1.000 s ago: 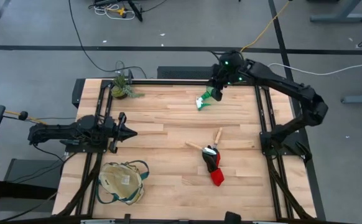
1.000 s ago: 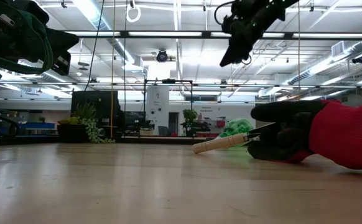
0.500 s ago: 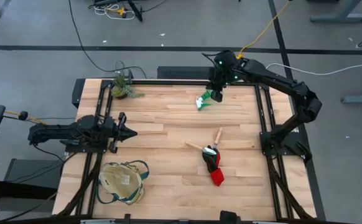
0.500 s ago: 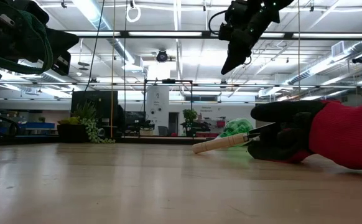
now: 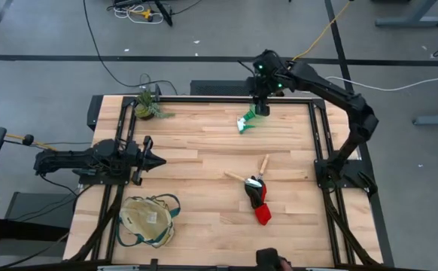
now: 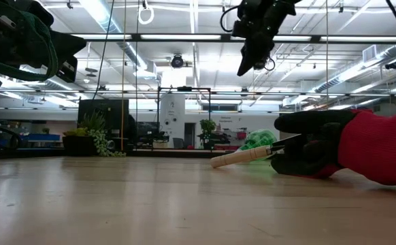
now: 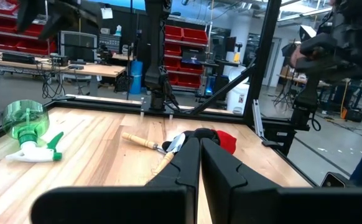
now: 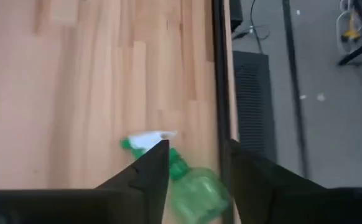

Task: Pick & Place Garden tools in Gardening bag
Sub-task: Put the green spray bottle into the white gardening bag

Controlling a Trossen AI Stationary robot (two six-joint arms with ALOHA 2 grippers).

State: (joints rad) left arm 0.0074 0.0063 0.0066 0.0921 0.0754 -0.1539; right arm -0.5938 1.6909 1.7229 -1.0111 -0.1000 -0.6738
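A translucent green spray bottle with a white part (image 5: 245, 123) lies on its side on the table near the far edge. It also shows in the right wrist view (image 8: 195, 186) and the left wrist view (image 7: 27, 122). My right gripper (image 5: 261, 111) hangs open above it, touching nothing, fingers pointing down (image 8: 196, 149). A black-and-red glove bundle (image 5: 258, 200) and slim wooden-handled tools (image 5: 263, 164) lie right of the table's middle. The beige bag with green trim (image 5: 150, 220) sits at the near left. My left gripper (image 5: 157, 159) is shut and empty at the table's left.
A small potted plant (image 5: 147, 105) stands at the far left corner. The dark frame rail (image 8: 219, 74) runs along the table's far edge, close beside the bottle. Bare wood lies between the bottle, the tools and the bag.
My right arm's wrist has swung toward the table's far left corner, so the gripper has tipped while its fingertips have stayed above the spray bottle. The bottle, the tools and the bag have kept still.
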